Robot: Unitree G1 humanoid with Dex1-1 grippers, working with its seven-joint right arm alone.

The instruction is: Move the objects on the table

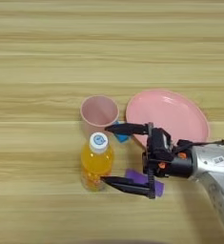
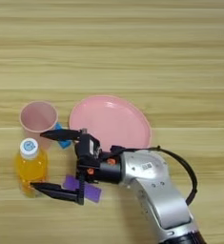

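My black two-fingered pincer (image 1: 114, 155) is spread wide apart just right of the small orange-drink bottle with a white cap (image 1: 96, 162), which stands upright on the tan wood-grain table (image 1: 108, 47). Behind it stands a pink plastic cup (image 1: 99, 113), beside a small blue piece (image 1: 122, 138). The flat purple rectangular block (image 1: 138, 177) lies under my lower finger. The wide round pink plate (image 1: 173, 114) holds nothing.

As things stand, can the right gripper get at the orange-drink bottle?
Probably yes: the right gripper is open, its fingers either side of the orange-drink bottle, nothing between them.
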